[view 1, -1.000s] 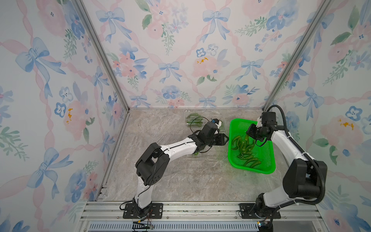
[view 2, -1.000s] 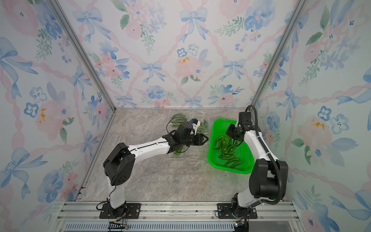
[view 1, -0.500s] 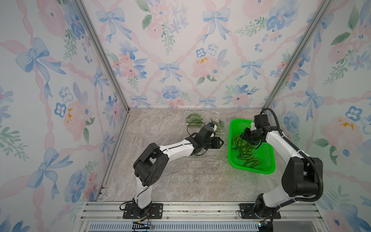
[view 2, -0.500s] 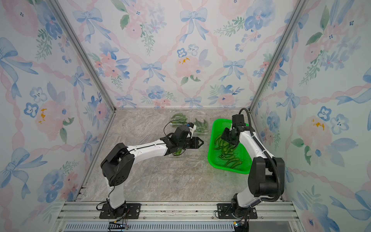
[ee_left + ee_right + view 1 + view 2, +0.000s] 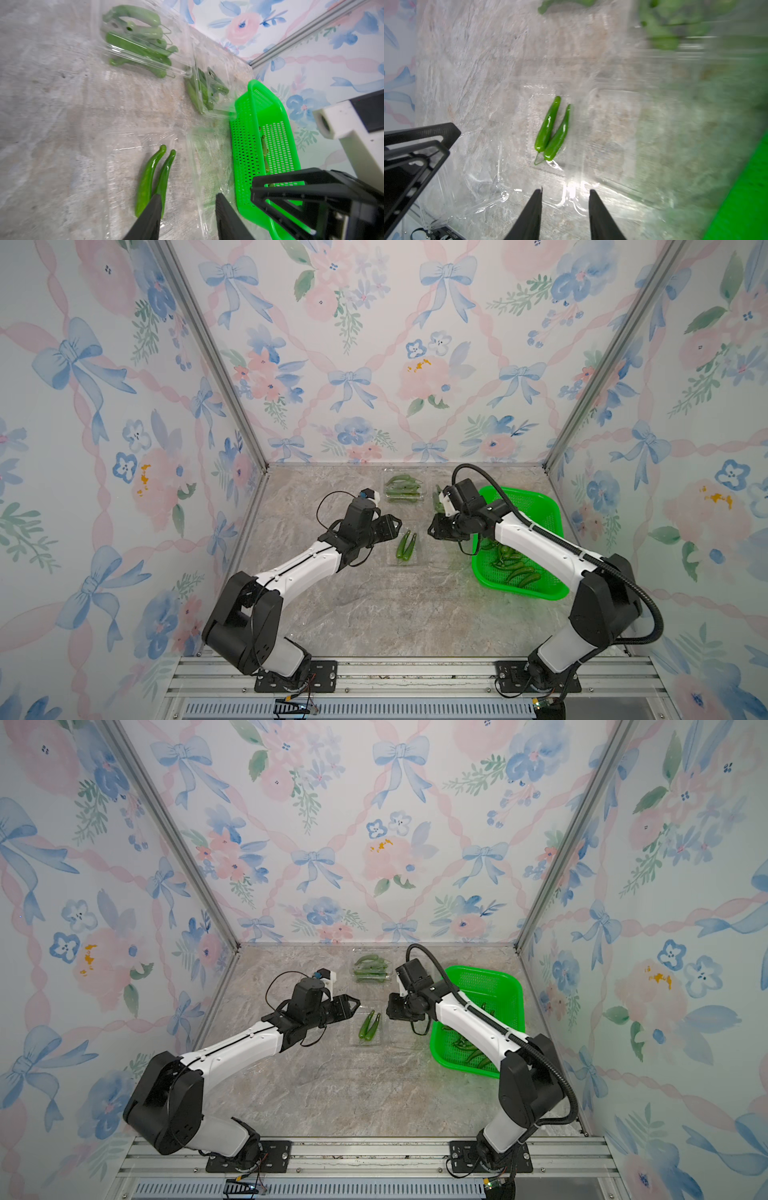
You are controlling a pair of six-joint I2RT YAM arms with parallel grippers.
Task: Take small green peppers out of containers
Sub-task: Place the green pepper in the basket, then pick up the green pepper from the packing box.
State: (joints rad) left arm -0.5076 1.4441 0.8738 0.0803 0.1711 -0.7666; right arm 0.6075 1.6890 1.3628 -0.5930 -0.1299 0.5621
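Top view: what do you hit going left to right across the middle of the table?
left gripper → pair of peppers → right gripper → green basket

4 containers, 1 basket

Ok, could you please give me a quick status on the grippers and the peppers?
Left gripper open, empty. Right gripper open, empty. Two peppers lying in the clear tray between them, untouched. Nothing blocking either approach.
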